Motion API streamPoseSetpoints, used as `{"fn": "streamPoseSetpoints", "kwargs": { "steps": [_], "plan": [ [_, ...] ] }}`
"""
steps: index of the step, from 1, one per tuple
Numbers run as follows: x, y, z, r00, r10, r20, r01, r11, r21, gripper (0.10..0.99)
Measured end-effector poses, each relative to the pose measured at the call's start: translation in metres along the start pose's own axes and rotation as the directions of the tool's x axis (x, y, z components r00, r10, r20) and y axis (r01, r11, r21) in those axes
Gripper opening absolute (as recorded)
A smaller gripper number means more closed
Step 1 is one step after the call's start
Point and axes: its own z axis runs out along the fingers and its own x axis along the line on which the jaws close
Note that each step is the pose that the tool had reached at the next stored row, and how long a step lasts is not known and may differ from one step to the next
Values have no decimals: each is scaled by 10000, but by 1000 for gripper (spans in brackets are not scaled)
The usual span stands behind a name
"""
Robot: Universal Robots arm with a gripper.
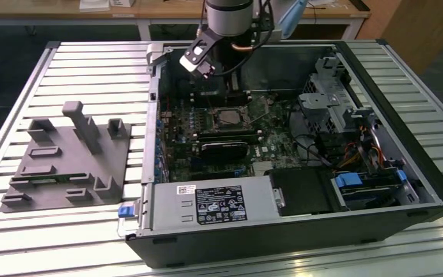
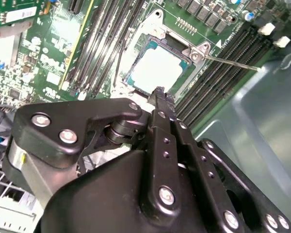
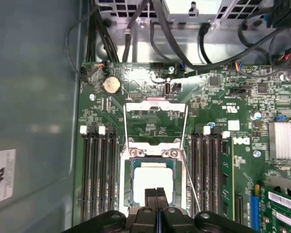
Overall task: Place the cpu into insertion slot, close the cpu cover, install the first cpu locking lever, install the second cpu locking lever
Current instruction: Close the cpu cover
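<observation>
The claw [image 3: 156, 191] is hanging right over the near edge of the cpu [image 3: 153, 178], its fingers pressing together with nothing between them. The cpu is already sitting in the insertion slot [image 3: 129, 187] on the green motherboard [image 3: 218, 111]. The cpu cover [image 3: 155, 103] is lying swung open beyond the socket, and a thin locking lever [image 3: 192, 187] is standing unlatched beside it
</observation>
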Motion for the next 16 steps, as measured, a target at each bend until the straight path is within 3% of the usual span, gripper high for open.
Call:
{"fn": "streamPoseSetpoints", "kwargs": {
  "steps": [4, 11, 16],
  "plan": [
    [2, 8, -75, 10000, 1, -10, -1, 10000, 0, 106],
    [2, 14, -77, 10000, -1, -12, 1, 10000, 0, 106],
    [2, 69, -72, 10000, 1, -12, -1, 10000, 0, 106]
  ]
}}
